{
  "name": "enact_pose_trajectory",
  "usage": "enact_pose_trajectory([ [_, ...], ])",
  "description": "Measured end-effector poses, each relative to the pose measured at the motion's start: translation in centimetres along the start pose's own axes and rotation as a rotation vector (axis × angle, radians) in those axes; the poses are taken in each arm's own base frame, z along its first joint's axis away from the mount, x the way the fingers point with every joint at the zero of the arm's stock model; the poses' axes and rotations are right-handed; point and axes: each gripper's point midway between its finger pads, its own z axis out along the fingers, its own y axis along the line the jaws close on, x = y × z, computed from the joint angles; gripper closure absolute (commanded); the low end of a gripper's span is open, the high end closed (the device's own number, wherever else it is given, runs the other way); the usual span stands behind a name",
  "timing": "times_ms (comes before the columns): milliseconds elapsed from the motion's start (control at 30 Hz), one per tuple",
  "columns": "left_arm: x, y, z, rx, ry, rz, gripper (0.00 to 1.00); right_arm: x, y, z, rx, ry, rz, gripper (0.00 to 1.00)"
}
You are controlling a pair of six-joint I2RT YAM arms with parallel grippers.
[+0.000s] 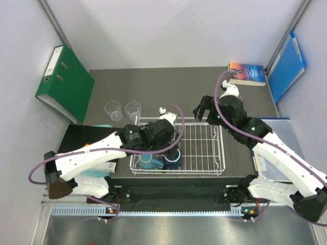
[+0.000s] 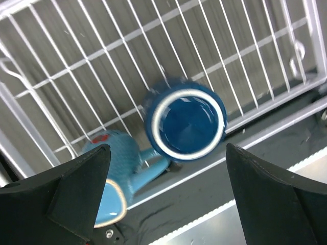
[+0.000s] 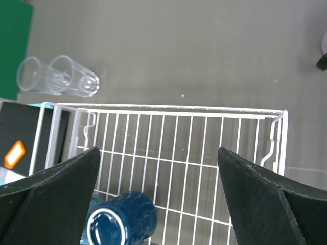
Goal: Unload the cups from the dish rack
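The white wire dish rack (image 1: 202,148) sits at mid table. A dark navy mug (image 1: 173,158) stands upright near the middle of its near edge, and a light teal-blue mug (image 1: 148,163) lies on its side beside it. My left gripper (image 1: 169,148) hovers open just above them. In the left wrist view the navy mug (image 2: 186,125) and teal mug (image 2: 115,176) lie between and ahead of the open gripper (image 2: 168,204). Two clear tumblers (image 1: 122,111) stand on the table left of the rack. My right gripper (image 1: 202,109) is open and empty over the rack's far edge (image 3: 168,108). I cannot make out the pink mug.
A green binder (image 1: 64,84) leans at the far left. A book (image 1: 248,73) and a blue folder (image 1: 286,66) lie at the far right. A black board (image 1: 84,133) lies left of the rack, under my left arm. The rack's right half holds no cups.
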Motion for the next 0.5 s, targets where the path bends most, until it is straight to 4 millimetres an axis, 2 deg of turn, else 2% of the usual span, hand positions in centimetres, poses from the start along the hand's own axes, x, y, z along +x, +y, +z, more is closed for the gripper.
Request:
enact_pose_trajectory([
  [133, 2.2, -1.3, 0.7, -0.001, 0.054, 0.069, 0.01, 0.5, -0.1, -1.2, -0.011, -0.013, 0.023, 0.04],
  [300, 3.9, -0.9, 1.5, -0.025, 0.098, 0.072, 0.02, 1.9, -0.8, -1.6, 0.010, 0.006, 0.041, 0.04],
  [500, 5.9, -0.4, 2.3, -0.032, 0.150, 0.065, 0.14, 2.8, -1.5, -2.5, 0.012, 0.001, 0.067, 0.04],
])
